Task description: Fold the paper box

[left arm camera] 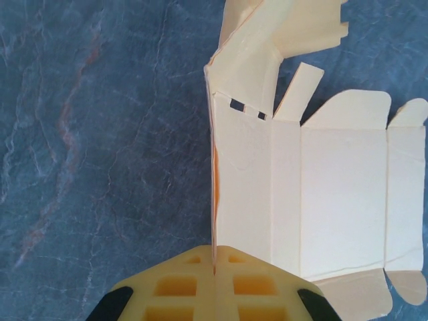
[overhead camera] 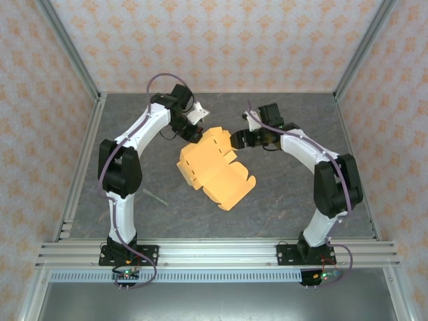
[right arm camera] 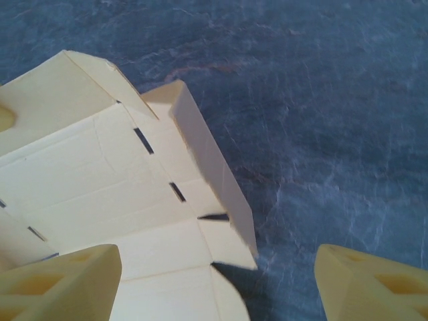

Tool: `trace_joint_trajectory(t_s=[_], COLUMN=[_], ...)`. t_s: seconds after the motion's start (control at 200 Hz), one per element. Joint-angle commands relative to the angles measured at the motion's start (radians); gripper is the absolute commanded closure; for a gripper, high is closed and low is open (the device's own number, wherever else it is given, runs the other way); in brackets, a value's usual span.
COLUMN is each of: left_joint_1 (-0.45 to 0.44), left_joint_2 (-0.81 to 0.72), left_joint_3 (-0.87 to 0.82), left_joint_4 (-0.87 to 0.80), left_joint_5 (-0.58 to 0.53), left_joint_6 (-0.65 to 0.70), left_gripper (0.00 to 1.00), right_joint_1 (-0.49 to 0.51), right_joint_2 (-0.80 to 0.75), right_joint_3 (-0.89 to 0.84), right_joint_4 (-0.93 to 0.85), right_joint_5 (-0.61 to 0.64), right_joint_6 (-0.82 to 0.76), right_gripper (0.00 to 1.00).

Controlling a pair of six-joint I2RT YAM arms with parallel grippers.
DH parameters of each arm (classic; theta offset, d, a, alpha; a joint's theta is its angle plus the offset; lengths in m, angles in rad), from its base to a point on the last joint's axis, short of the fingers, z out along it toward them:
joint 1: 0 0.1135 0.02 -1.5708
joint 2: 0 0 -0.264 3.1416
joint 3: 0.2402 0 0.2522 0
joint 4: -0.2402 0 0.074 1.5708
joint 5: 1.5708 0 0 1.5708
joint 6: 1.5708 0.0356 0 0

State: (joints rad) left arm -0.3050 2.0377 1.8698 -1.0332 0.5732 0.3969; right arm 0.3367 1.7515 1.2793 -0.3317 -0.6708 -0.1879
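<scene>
The paper box is an orange-yellow die-cut sheet, partly folded, held up mid-table between the two arms. My left gripper is at its far left corner. In the left wrist view the yellow pads are pressed together on a raised edge of the paper box, which stands upright between them. My right gripper hovers at the sheet's far right corner. In the right wrist view this gripper is open, fingers wide apart, with a slotted panel and a raised side flap of the paper box below and between them.
A thin pale strip lies on the grey table left of the sheet. Aluminium rails run along the near edge, posts stand at the back corners, and patterned walls close in the sides and back.
</scene>
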Motion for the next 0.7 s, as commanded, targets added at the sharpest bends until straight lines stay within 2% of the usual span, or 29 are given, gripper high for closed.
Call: trace_joint_trajectory(t_s=[0.0, 0.09, 0.205, 0.295, 0.5, 0.696], left_joint_1=[0.007, 0.009, 0.013, 0.015, 0.015, 0.015], left_joint_2=[-0.036, -0.043, -0.052, -0.053, -0.053, -0.056], left_joint_3=[0.041, 0.04, 0.034, 0.035, 0.035, 0.037], left_joint_4=[-0.066, -0.061, -0.047, -0.045, -0.037, -0.034], left_joint_5=[0.041, 0.067, 0.083, 0.092, 0.097, 0.111], left_joint_6=[0.097, 0.121, 0.133, 0.139, 0.14, 0.143], left_gripper=[1.0, 1.0, 1.0, 1.0, 1.0, 1.0], right_joint_1=[0.0, -0.002, -0.017, -0.027, -0.017, 0.002], right_joint_2=[0.032, 0.048, 0.062, 0.068, 0.149, 0.193], right_joint_3=[0.047, 0.015, -0.032, -0.081, -0.047, -0.043], right_joint_4=[0.014, 0.072, 0.187, 0.309, 0.305, 0.342], right_joint_5=[-0.137, -0.188, -0.125, -0.171, -0.297, -0.295], right_joint_6=[-0.18, -0.204, -0.183, -0.142, -0.131, -0.117], right_gripper=[0.23, 0.22, 0.23, 0.23, 0.27, 0.38])
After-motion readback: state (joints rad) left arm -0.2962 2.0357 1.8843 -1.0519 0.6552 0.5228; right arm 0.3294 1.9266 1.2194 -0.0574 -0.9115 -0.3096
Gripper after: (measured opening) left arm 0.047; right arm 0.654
